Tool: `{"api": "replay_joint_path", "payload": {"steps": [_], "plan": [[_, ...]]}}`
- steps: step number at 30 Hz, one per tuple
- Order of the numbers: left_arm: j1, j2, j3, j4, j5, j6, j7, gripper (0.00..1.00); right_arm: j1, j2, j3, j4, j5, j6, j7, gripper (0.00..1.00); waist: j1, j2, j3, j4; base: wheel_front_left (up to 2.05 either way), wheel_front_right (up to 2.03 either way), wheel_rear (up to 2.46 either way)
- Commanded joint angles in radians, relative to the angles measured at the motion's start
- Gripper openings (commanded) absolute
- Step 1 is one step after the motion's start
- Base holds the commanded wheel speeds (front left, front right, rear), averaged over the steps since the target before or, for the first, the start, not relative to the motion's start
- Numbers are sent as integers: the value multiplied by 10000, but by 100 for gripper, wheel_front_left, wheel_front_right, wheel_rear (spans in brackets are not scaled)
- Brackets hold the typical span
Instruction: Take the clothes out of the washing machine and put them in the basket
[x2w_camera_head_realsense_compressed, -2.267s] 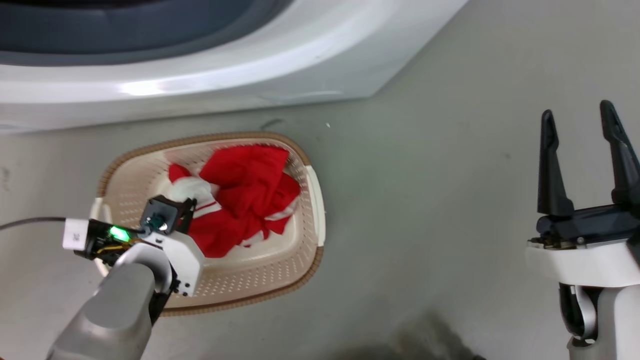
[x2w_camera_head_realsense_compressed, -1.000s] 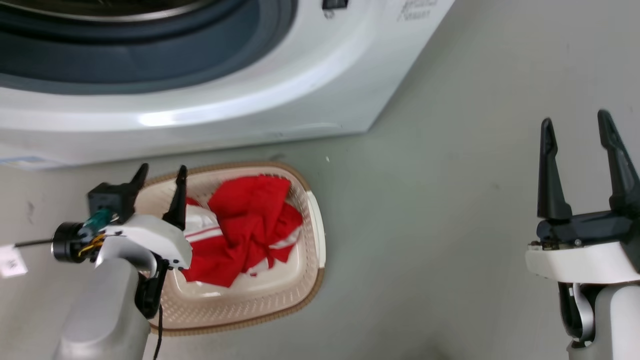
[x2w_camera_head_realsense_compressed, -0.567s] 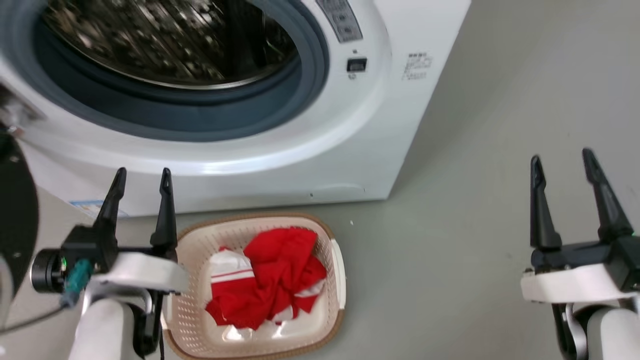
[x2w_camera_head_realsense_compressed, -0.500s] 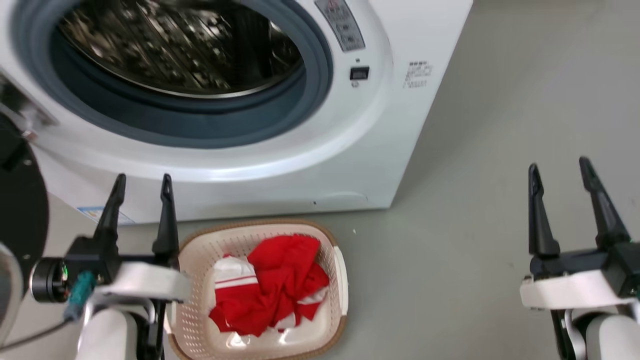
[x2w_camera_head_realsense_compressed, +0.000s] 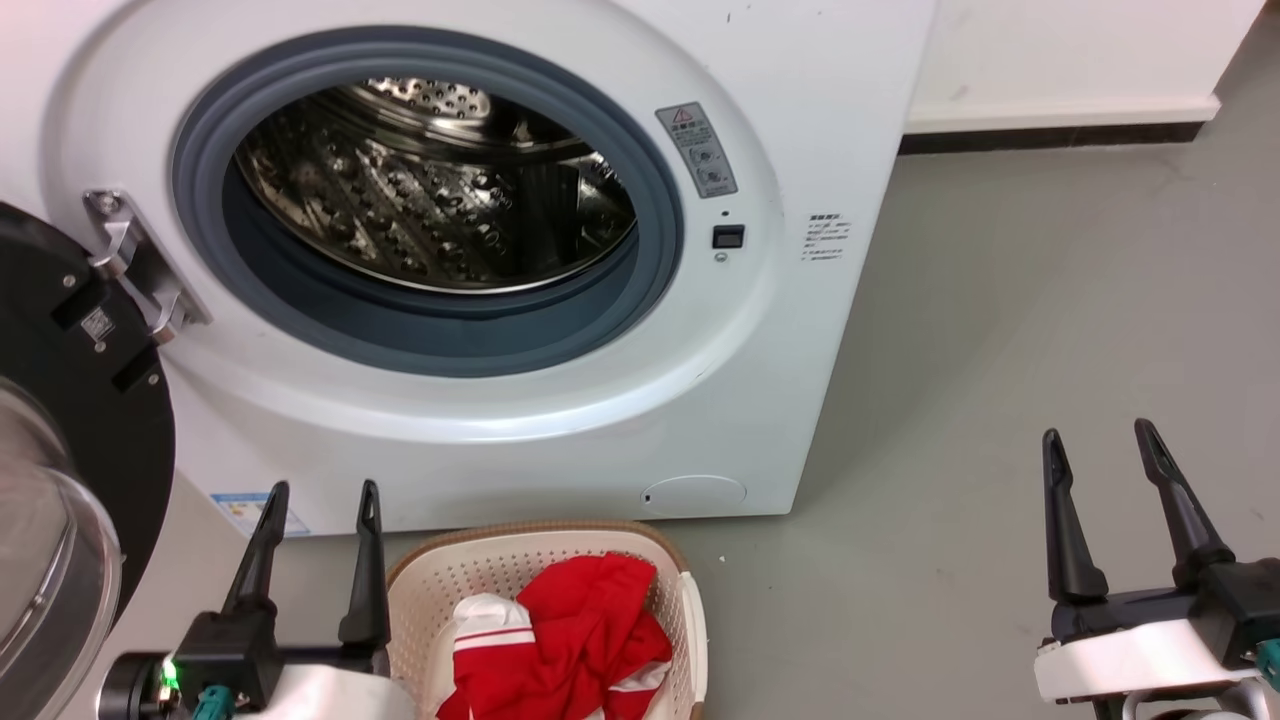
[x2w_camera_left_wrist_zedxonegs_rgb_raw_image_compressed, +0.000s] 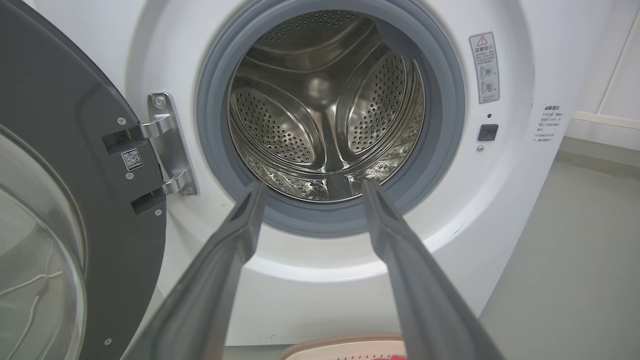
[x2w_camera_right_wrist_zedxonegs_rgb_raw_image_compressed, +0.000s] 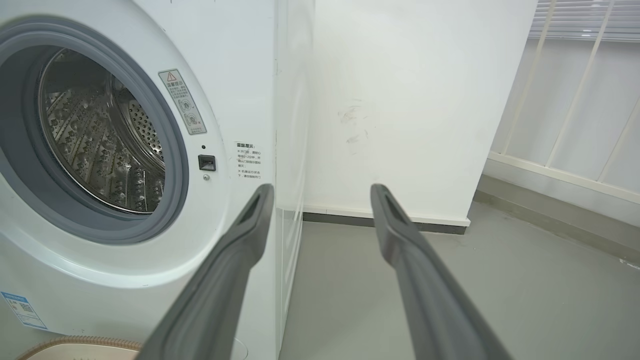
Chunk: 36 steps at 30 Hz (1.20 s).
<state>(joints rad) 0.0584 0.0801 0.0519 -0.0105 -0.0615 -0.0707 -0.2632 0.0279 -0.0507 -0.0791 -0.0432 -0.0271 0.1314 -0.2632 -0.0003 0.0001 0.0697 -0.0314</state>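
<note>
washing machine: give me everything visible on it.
White glossy front-loading washing machine standing on the grey floor. Its door, black-rimmed with a clear glass bowl, is swung open to the left on a metal hinge. A grey rubber gasket rings the perforated steel drum, which looks empty as far as visible. Right of the opening are a warning label and a dark latch slot; low down, a round cover. The basket sits just before its base.
</note>
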Motion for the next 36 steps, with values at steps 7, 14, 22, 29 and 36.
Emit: {"api": "replay_joint_path", "payload": {"steps": [7,14,22,29,36], "plan": [[420,-161,-36,71,108,82,-24,100,231,10,17,36,200,-13,-23,100,3,-1,-286,-222,0,0,0],[450,-231,-57,74,172,101,-24,100,239,9,49,38,248,-14,-23,100,3,-1,-316,-253,0,0,0],[392,-267,-51,43,209,148,-22,100,210,9,96,4,203,-14,-23,100,3,-1,-257,-219,0,0,0],[370,-289,-82,37,178,267,-22,100,125,9,115,-20,167,-14,-23,100,3,-1,-196,-182,0,0,0],[392,-298,-102,21,171,334,-24,100,127,9,153,13,176,-13,-23,100,3,-1,-196,-160,0,0,0]]}}
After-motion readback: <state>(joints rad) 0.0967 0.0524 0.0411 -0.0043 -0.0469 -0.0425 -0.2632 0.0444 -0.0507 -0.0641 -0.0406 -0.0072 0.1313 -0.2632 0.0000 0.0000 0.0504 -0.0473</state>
